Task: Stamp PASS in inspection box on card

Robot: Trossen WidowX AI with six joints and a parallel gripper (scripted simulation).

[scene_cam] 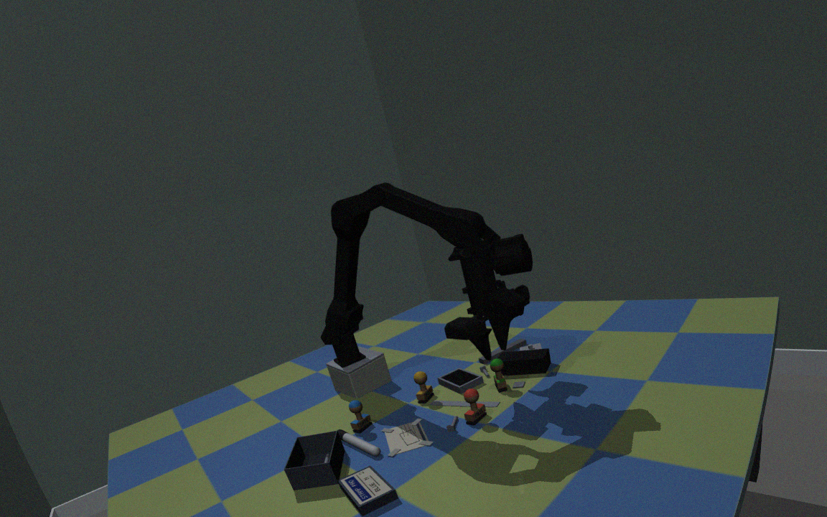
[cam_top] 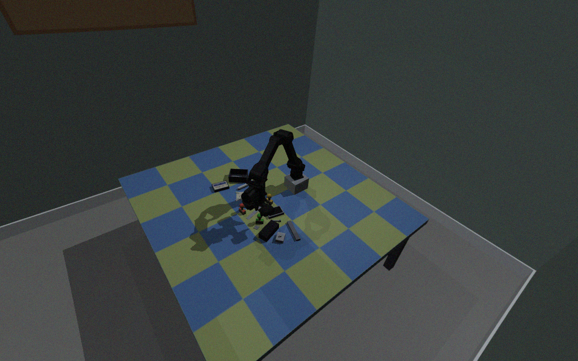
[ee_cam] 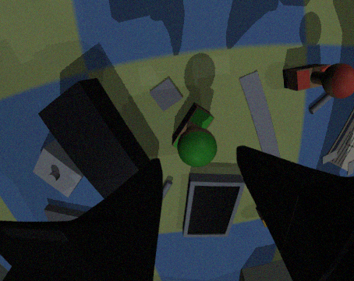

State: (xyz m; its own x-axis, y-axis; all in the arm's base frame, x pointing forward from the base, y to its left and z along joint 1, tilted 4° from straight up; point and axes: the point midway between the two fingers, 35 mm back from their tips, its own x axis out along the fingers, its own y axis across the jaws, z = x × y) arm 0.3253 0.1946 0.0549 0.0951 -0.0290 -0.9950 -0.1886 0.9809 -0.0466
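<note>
My gripper (scene_cam: 497,353) (ee_cam: 199,159) is part open and empty, pointing down above the green-knobbed stamp (cam_top: 259,215) (scene_cam: 497,364) (ee_cam: 196,147), whose knob shows between the fingertips in the wrist view. The open ink pad (cam_top: 275,212) (scene_cam: 460,379) (ee_cam: 214,211) lies beside that stamp. A red-knobbed stamp (cam_top: 242,206) (scene_cam: 471,396) (ee_cam: 339,80), a yellow-knobbed stamp (cam_top: 269,196) (scene_cam: 420,378) and a blue-knobbed stamp (scene_cam: 355,407) also stand on the table. The card (scene_cam: 408,436) (ee_cam: 350,140) has a drawn box. No word is readable on any stamp.
A black block (cam_top: 268,230) (scene_cam: 525,362) (ee_cam: 91,136) lies near the green stamp. A flat grey strip (scene_cam: 461,404) (ee_cam: 259,113) lies between the green and red stamps. A dark open box (scene_cam: 316,474), a white marker (scene_cam: 362,444) and a labelled stamp pad case (cam_top: 220,185) (scene_cam: 368,490) are near the card.
</note>
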